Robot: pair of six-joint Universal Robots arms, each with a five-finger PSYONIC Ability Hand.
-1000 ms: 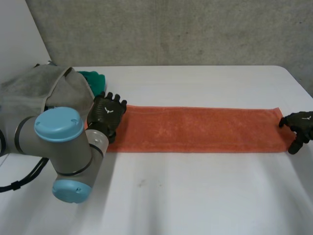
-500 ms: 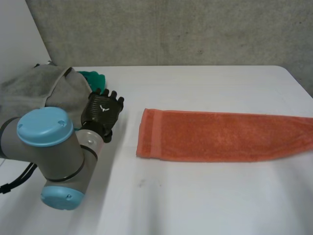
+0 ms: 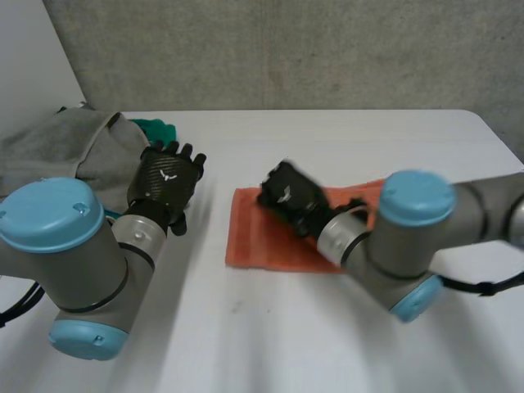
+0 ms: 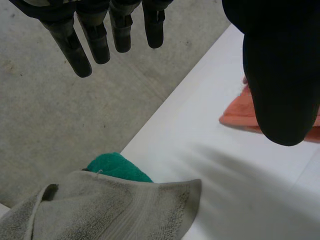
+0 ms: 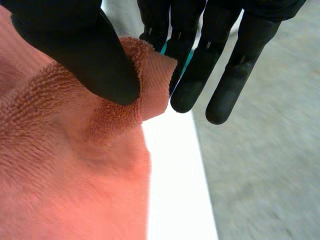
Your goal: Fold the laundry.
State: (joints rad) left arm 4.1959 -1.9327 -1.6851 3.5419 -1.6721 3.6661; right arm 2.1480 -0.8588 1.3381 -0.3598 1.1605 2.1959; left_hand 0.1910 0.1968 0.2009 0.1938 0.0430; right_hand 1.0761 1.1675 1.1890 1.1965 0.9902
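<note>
Right hand (image 3: 286,195) has folded orange towel (image 3: 250,241) over leftward.

White table (image 3: 344,139) w/ grey concrete wall (image 3: 286,49) behind.

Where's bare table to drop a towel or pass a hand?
Free: the far table strip between the wall and the orange towel, right of the green cloth; the near strip between the left arm and right arm. Crowded: the grey towel corner, and the narrow gap between the left hand and the towel that the right hand pinches.
</note>
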